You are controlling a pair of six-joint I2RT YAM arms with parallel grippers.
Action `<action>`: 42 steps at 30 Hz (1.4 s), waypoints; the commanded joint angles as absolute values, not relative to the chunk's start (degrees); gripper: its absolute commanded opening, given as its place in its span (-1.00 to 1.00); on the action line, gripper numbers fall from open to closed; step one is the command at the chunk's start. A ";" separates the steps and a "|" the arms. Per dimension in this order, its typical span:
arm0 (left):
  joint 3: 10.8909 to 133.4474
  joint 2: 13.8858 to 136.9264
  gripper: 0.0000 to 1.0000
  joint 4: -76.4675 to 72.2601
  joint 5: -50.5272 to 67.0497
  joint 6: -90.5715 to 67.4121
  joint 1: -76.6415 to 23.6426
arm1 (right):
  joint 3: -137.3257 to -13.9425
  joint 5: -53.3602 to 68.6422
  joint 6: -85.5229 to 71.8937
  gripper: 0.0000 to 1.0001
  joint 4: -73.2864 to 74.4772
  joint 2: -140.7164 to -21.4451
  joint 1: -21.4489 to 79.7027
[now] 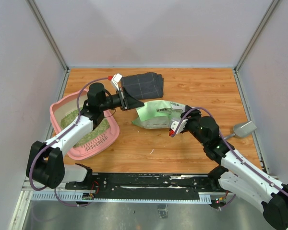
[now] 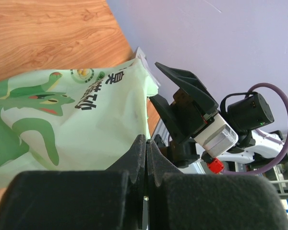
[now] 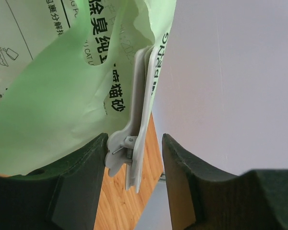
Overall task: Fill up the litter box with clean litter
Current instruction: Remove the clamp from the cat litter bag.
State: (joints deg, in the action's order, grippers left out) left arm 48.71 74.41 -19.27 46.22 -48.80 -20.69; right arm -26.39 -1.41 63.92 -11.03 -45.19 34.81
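The pink litter box (image 1: pixel 107 140) sits at the left of the table with greenish-tan clean litter (image 1: pixel 90 134) in it. A green-and-white litter bag (image 1: pixel 156 116) lies in the middle of the table. My left gripper (image 1: pixel 130 102) reaches over the box to the bag's left end. In the left wrist view its jaws (image 2: pixel 146 139) are shut, with the bag's edge (image 2: pixel 67 120) running into them. My right gripper (image 3: pixel 134 139) is open at the bag's right end. Its fingers straddle a grey clip (image 3: pixel 140 115) clamped on the bag's mouth, and only the left finger (image 3: pixel 93 158) touches it.
A dark grey folded cloth (image 1: pixel 143 85) lies behind the bag. A grey metal scoop (image 1: pixel 243 129) rests near the right wall. The table is closed in by walls at the back and both sides.
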 commanded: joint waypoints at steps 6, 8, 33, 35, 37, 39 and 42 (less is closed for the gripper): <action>48.65 71.15 -1.00 -27.63 48.00 -51.60 -19.41 | -25.32 -0.09 65.24 0.13 -17.41 -46.28 34.19; 48.57 70.97 -1.00 -27.68 47.91 -51.53 -19.31 | -25.55 -0.21 65.36 -0.05 -17.48 -46.73 34.19; 47.61 70.26 -1.00 -26.35 44.99 -48.94 -17.44 | -33.12 -6.00 62.81 -0.98 2.09 -40.74 33.79; 48.00 70.07 -1.00 -24.75 44.09 -47.55 -17.37 | -34.53 -9.06 58.36 -0.98 2.67 -40.17 33.83; 48.21 69.47 -1.00 -23.17 43.13 -46.08 -17.35 | -36.67 -13.45 52.52 -0.98 2.68 -39.38 33.73; 47.86 68.97 -1.00 -22.94 42.34 -45.48 -17.40 | -40.06 -17.68 45.68 -0.98 4.60 -39.43 33.71; 47.55 68.83 -1.00 -22.94 42.01 -44.99 -17.37 | -45.64 -20.41 35.53 -0.98 10.53 -41.20 33.30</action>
